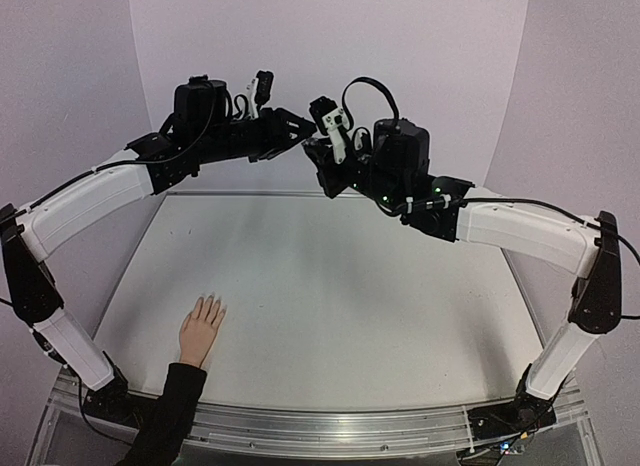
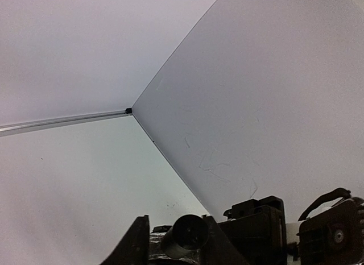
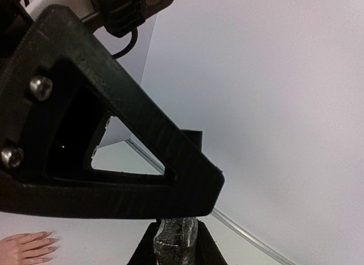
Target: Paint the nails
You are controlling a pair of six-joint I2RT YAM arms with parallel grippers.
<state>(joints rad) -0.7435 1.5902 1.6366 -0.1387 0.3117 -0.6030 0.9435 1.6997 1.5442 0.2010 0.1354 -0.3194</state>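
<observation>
A pale hand (image 1: 202, 328) in a black sleeve lies flat at the table's near left, fingers spread. Its nails (image 1: 210, 302) are tiny; the hand (image 3: 25, 248) also shows in the right wrist view. Both arms are raised high over the far side, tip to tip. My right gripper (image 1: 318, 156) (image 3: 176, 245) is shut on a glittery bottle (image 3: 176, 239). My left gripper (image 1: 298, 126) (image 2: 176, 242) has its fingers (image 3: 142, 179) on either side of the bottle's round black cap (image 2: 190, 234). One finger touches the cap and a slit shows beside the other.
The white table (image 1: 350, 286) is walled at the back and both sides. An aluminium rail (image 1: 350, 426) runs along its near edge. The black sleeve (image 1: 170, 416) crosses that rail at the near left. Parts of the right arm (image 2: 256, 231) fill the left wrist view's lower right.
</observation>
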